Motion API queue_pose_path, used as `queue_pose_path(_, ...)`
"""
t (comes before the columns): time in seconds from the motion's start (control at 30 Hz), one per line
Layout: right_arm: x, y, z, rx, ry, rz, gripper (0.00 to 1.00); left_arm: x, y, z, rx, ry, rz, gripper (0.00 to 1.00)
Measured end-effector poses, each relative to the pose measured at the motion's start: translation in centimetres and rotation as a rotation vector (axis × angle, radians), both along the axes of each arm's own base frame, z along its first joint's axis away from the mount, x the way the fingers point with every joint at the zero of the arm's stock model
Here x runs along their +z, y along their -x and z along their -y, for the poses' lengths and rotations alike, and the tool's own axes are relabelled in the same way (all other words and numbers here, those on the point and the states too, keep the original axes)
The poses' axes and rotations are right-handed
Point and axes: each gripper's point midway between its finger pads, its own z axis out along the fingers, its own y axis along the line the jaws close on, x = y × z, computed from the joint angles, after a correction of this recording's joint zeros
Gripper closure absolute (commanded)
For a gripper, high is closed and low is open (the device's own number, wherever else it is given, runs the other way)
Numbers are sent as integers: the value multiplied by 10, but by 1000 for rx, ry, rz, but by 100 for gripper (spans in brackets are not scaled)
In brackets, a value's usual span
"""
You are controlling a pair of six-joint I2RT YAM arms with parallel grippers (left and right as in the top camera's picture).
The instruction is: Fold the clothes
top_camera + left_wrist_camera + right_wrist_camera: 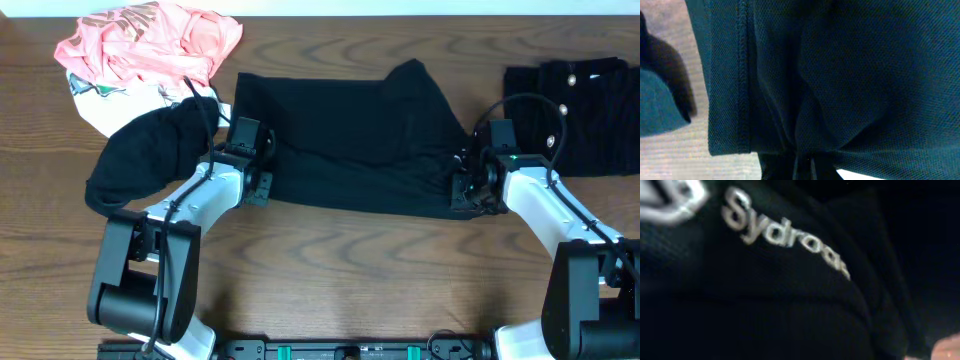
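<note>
A black mesh garment (350, 140) lies spread across the middle of the table. My left gripper (262, 175) sits at its left edge. In the left wrist view the hemmed cloth (840, 75) gathers into folds that run into the jaws (802, 167), which are shut on it. My right gripper (465, 188) sits at the garment's lower right corner, where the cloth bunches. The right wrist view is filled by dark cloth (790, 295) with white embroidered lettering, pressed close and hiding the fingers.
A pink garment (150, 40) and a white printed one (100, 100) lie heaped at the back left. Another black garment (150, 155) lies beside my left arm. A folded black garment with buttons (580, 100) lies at the right. Bare wooden table (350, 270) is in front.
</note>
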Motion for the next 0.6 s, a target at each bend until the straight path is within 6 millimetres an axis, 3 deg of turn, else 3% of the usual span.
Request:
queue_pose_path(0.17, 9, 3, -3, 10, -15, -35, 42, 1, 13, -4, 10, -12, -45, 94)
queue_pose_path(0.3, 36, -15, -6, 11, -34, -7, 41, 5, 27, -9, 16, -21, -80, 94)
queue_pose_path(0.6, 94, -49, -16, 29, -60, 85, 36, 46, 31, -10, 19, 5, -2, 94)
